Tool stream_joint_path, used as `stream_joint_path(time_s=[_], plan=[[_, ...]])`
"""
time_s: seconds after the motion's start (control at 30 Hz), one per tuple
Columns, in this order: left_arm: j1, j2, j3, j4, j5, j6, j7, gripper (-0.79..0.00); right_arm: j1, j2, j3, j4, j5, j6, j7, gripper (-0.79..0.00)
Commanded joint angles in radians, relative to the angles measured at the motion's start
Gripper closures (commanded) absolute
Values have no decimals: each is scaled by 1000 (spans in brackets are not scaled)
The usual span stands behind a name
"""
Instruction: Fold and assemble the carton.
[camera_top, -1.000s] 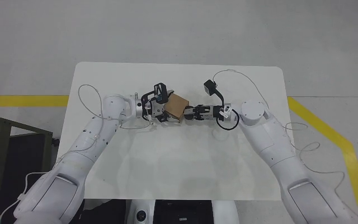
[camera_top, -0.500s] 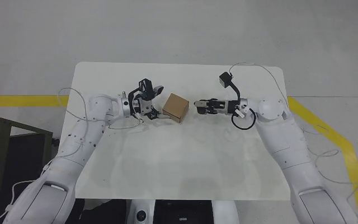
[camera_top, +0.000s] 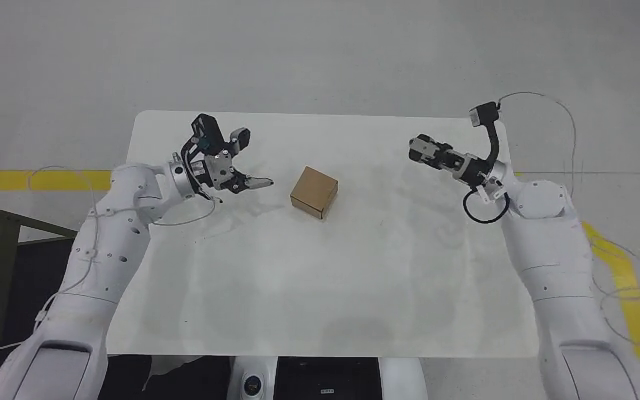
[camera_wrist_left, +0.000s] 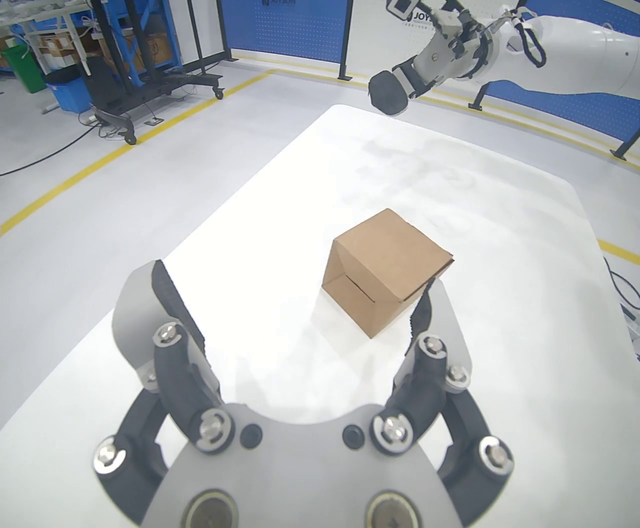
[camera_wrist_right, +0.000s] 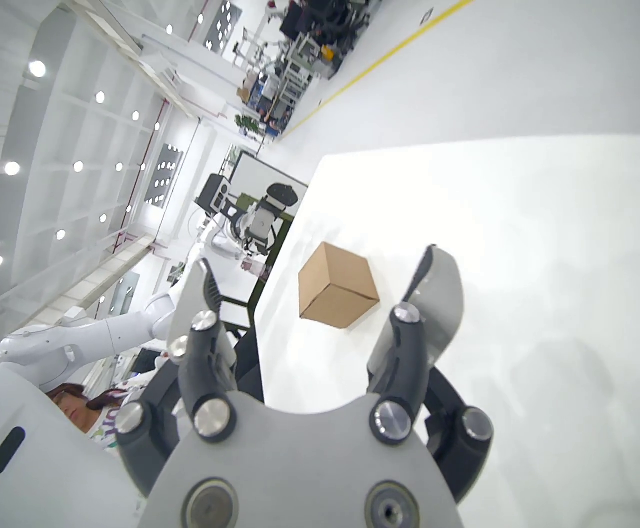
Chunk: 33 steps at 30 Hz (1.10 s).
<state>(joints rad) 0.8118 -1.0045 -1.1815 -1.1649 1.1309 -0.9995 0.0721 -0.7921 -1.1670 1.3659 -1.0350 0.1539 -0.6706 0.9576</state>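
Where the box (camera_top: 314, 192) sits: middle of the table (camera_top: 400, 300), closed, touching neither pincer.
My left pincer (camera_top: 252, 158): spread wide, empty, pointing at the box.
My right pincer (camera_top: 414, 149): spread, empty, well right of it.

I seem to be driving this rig in a robotics lab or factory hall (a big one, judging by the height). I see a yellow line (camera_top: 50, 180) taped on the grey floor (camera_top: 320, 50), blue partition panels (camera_wrist_left: 285, 22) and a black rack (camera_wrist_left: 165, 79). Round ceiling lamps (camera_wrist_right: 37, 67) hang high overhead.
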Motion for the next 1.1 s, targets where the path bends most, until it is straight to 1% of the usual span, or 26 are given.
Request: stream_joint_path(time_s=[0.0, 0.2, 0.3, 0.5, 0.73, 1.07], plan=[[-4, 4, -15, -13, -3, 13, -22, -785, 0, 5, 18, 3, -40, -9, -46, -785], [-27, 14, -57, -29, -21, 22, -67, -785, -11, 20, 72, -10, -175, -20, -232, -785], [-44, 16, -70, -18, -36, 31, -88, -785, -24, 27, 89, -35, -228, -3, -280, -785], [-72, 20, -87, -15, -67, 34, -123, -785, -37, 37, 104, -63, -241, 31, -281, -785], [-72, 24, -102, -37, -54, 105, -152, -785, -46, 41, 114, -70, -234, 37, -290, -785], [-71, 24, -102, -38, -55, 107, -151, -784, -46, 41, 114, -70, -234, 37, -290, -785]])
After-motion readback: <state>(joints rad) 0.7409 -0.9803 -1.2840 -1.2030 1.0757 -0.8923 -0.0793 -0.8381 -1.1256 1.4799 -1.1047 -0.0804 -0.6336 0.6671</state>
